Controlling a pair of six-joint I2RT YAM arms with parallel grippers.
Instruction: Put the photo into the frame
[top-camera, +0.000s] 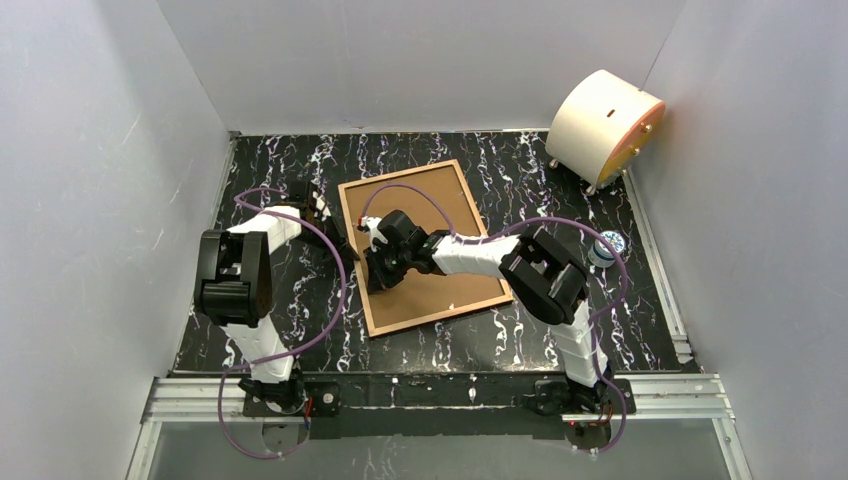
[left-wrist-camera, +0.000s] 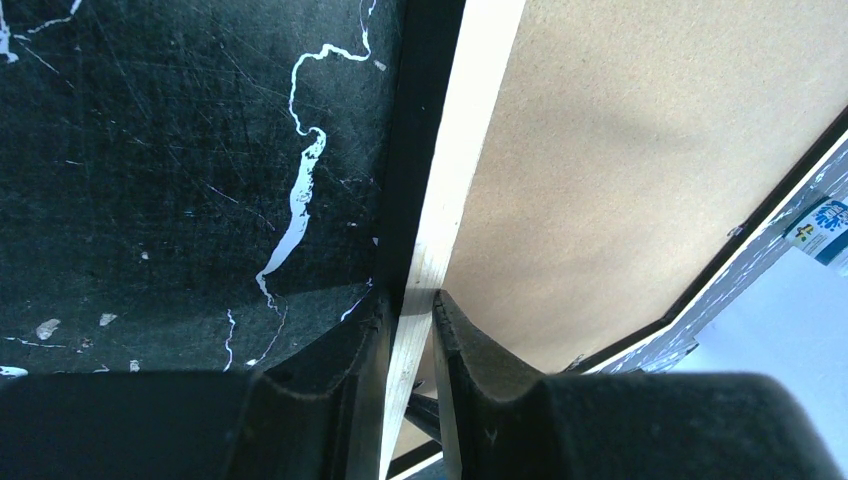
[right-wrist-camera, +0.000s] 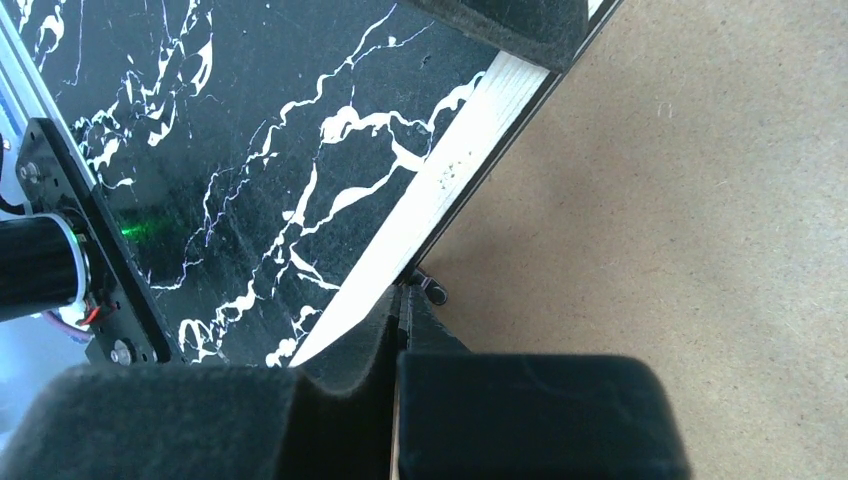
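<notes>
Left wrist view has the left tool (left-wrist-camera: 410, 300) clamped across the light wood rail of the frame (left-wrist-camera: 445, 200), probably to steady it. The right tool (right-wrist-camera: 400, 305), fingers pressed together, noses at a small metal tab (right-wrist-camera: 432, 290) on the rail facing the worktop's left edge, likely to lock the backing board (top-camera: 430, 292). One frame lies face down mid-worktop, nearer the far edge, with one board, several visible tabs and two tools; the photo is unseen, perhaps beneath the board.

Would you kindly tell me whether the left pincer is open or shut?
Shut on the frame: in the left wrist view, the left pincer has its fingers against both sides of the pale wooden edge.
</notes>
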